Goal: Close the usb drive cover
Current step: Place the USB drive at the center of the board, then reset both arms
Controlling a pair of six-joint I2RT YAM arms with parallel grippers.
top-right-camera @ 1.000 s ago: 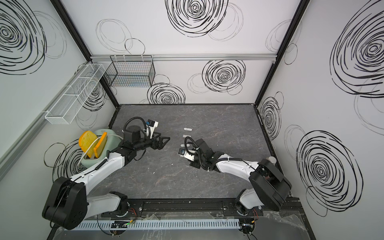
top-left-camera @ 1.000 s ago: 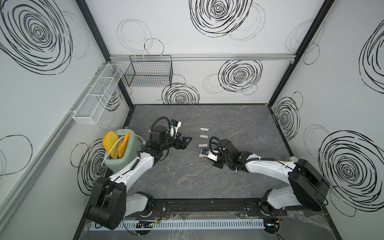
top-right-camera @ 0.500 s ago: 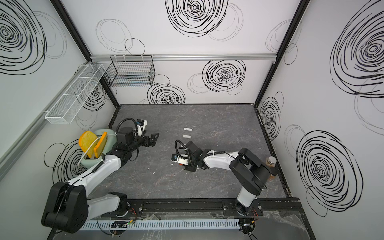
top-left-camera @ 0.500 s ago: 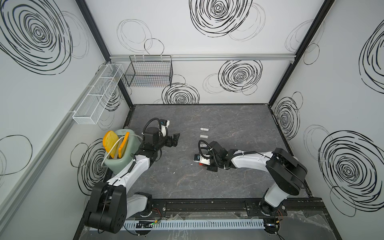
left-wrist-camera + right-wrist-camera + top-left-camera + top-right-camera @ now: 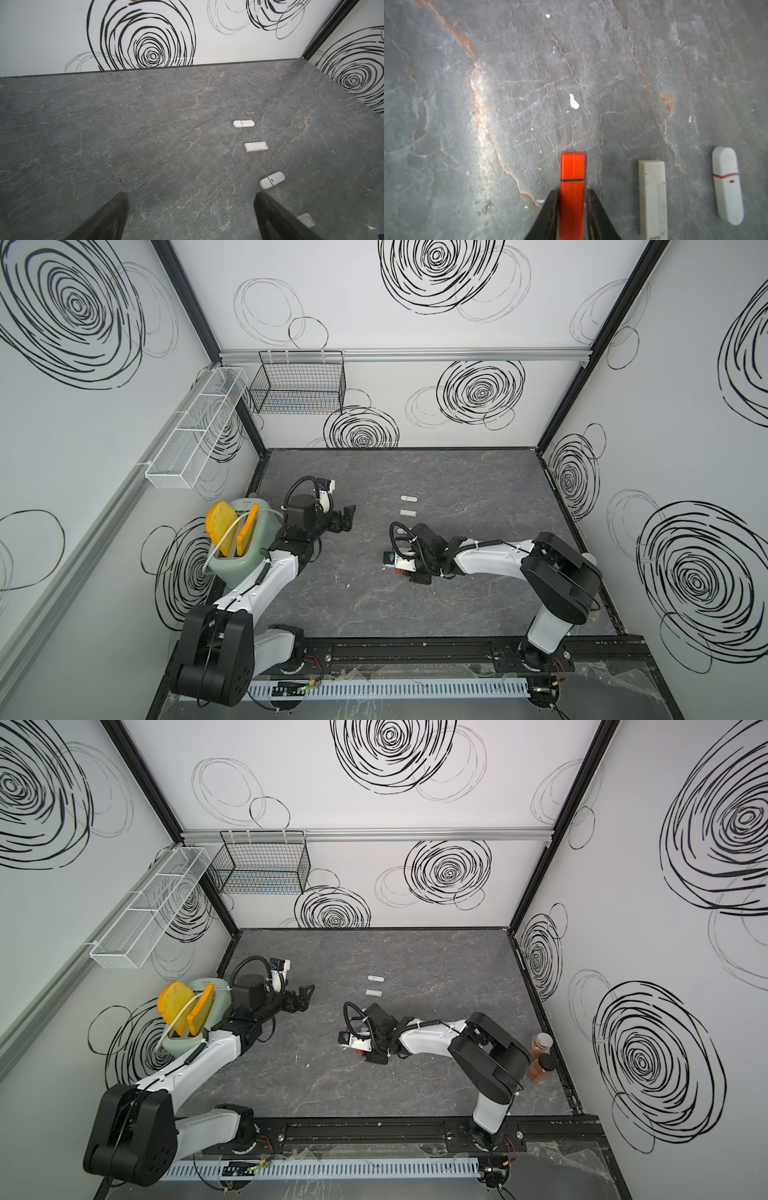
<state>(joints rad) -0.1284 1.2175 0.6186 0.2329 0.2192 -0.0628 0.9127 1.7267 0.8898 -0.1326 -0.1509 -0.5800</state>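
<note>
In the right wrist view a red usb drive (image 5: 572,187) lies lengthwise on the grey table, its cover (image 5: 572,165) pushed on with only a thin dark seam showing. My right gripper (image 5: 572,192) straddles the drive's body. Its black fingers (image 5: 555,199) stand close on both sides, and a sliver of table shows along one side. In both top views the right gripper (image 5: 415,574) (image 5: 374,1054) is low over the table's middle and hides most of the drive. My left gripper (image 5: 192,194) (image 5: 347,519) hangs wide open and empty, well to the left.
Several white usb drives lie in a row nearby: a rounded one (image 5: 243,123), a rectangular one (image 5: 255,147) (image 5: 652,197) and a red-striped one (image 5: 271,180) (image 5: 728,185). A green toaster (image 5: 245,539) with toast stands at the left edge. Two jars (image 5: 542,1048) sit at the right edge.
My right gripper carried the red drive left and toward the front, then its jaws eased slightly apart. My left arm drew back to the left and opened fully.
</note>
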